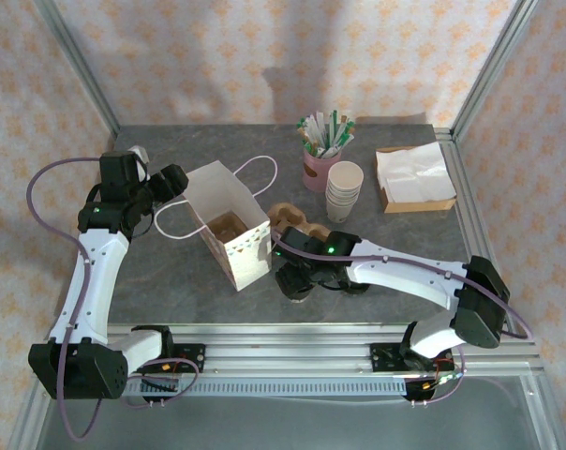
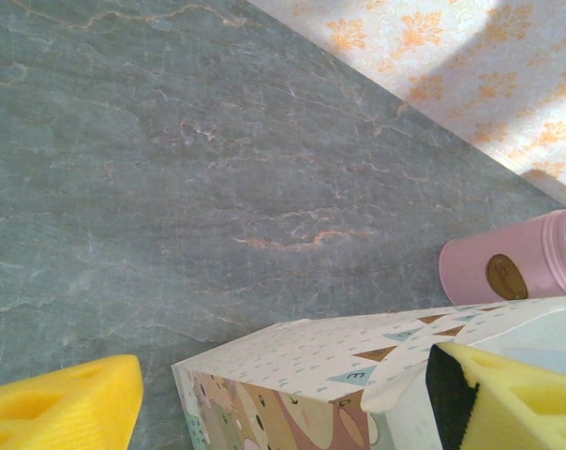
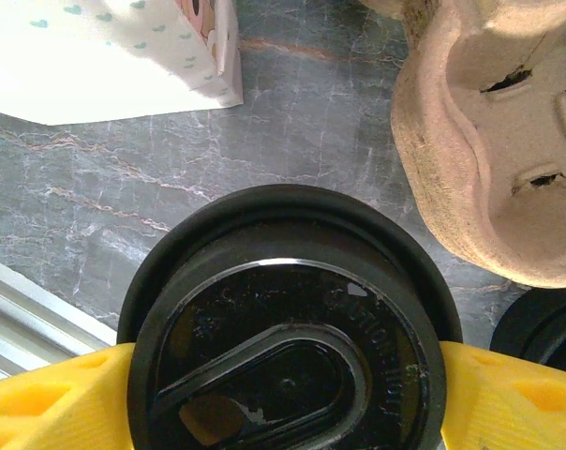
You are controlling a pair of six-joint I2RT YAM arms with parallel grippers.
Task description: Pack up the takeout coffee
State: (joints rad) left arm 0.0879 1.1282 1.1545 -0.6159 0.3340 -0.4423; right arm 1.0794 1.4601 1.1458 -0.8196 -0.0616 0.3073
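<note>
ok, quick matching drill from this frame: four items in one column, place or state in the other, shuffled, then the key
Items
1. takeout coffee
2. paper bag
3. pink cup
4. napkin tray

Place or state
A. back right corner of the table
B. holds green-and-white sticks
C. standing open, mid-table
D. between the yellow pads of the right gripper

Pairs: 1-D, 2-C, 3-B, 4-A
</note>
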